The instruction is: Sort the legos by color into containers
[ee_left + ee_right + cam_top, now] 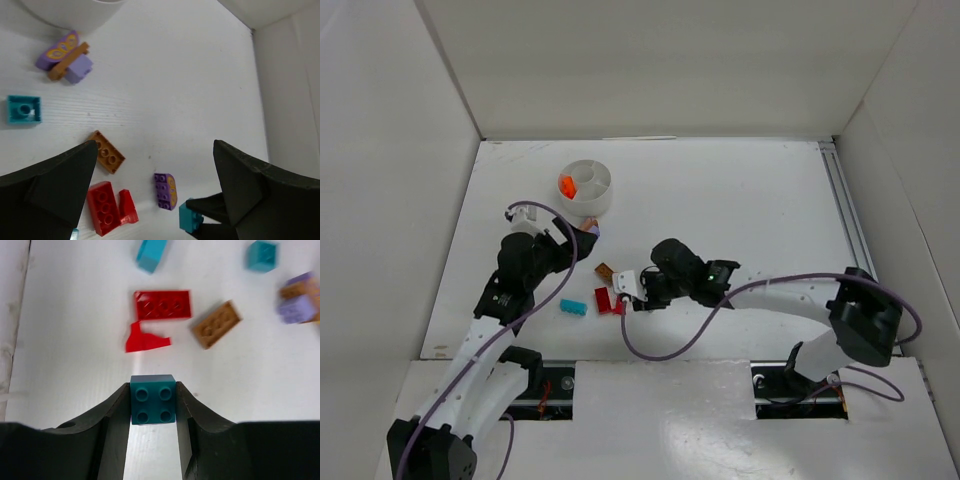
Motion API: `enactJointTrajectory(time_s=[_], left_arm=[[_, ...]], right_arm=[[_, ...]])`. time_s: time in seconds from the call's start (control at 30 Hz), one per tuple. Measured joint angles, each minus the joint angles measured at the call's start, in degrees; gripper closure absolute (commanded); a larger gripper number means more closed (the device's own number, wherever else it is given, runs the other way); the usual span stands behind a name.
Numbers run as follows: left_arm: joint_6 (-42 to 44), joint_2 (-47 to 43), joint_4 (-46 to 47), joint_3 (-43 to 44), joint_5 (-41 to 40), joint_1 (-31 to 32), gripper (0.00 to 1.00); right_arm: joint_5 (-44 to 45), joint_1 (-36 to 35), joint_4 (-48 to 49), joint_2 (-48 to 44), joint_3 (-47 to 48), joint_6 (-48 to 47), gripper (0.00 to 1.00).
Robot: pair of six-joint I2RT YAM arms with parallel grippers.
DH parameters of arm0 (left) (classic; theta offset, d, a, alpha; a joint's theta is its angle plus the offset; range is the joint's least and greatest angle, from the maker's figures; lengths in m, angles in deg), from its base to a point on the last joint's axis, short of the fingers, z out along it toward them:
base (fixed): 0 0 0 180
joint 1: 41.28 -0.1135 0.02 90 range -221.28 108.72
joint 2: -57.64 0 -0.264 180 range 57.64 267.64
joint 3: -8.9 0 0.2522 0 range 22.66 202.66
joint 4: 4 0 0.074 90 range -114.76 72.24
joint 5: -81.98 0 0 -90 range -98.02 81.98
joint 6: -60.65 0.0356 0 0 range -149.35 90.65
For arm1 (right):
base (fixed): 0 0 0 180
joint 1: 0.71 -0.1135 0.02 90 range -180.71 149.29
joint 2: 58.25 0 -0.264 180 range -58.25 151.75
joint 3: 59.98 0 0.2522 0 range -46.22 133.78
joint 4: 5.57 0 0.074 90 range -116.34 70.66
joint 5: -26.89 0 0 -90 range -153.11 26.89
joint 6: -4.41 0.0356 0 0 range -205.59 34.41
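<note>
We see the white tabletop point(740, 200) carrying the round white dish point(587, 187) toward its far side. Nearer us, a red brick point(103, 207) lies just beside a red slope piece point(127, 206), with a brown-orange plate point(106, 151) close by. A teal square point(24, 109) sits apart, and purple pieces point(65, 57) lie just beside the dish

White arms point(480, 350), black wrists point(530, 262), purple cables point(655, 358), black jaws

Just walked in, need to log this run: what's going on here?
Legos are being sorted by color into a white divided dish. The right end effector is shut on a teal brick. The left end effector hangs open over loose pieces, among them a red brick. One orange piece lies in the dish.
</note>
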Motion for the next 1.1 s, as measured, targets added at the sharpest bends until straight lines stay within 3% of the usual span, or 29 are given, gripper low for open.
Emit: enactJointTrajectory(time_s=[0.13,0.23,0.43,0.6,0.73,1.1], left_arm=[[1.7,-2.7,7.7,-3.7,12.1,0.6,0.0],[2.6,-4.0,11.5,-4.7,18.6,2.7,0.07],[3.8,-5.9,17.6,-4.9,24.4,8.5,0.19],[4.5,-2.6,20.5,-4.9,24.5,14.5,0.22],[4.5,1.9,21.2,-4.9,21.1,19.1,0.32],[2.8,4.3,23.4,-4.7,13.0,22.4,0.47]], right_arm=[[1.0,0.8,2.6,-7.1,-1.9,-0.2,0.85],[1.4,2.1,3.9,-11.5,-3.0,-0.1,0.85],[2.3,3.0,7.3,-17.1,-3.8,1.1,0.84],[2.6,3.0,8.9,-19.3,-3.8,1.9,0.84],[3.0,3.1,8.9,-19.6,-4.1,2.0,0.83],[1.9,3.3,9.2,-19.6,-5.5,2.0,0.83]])
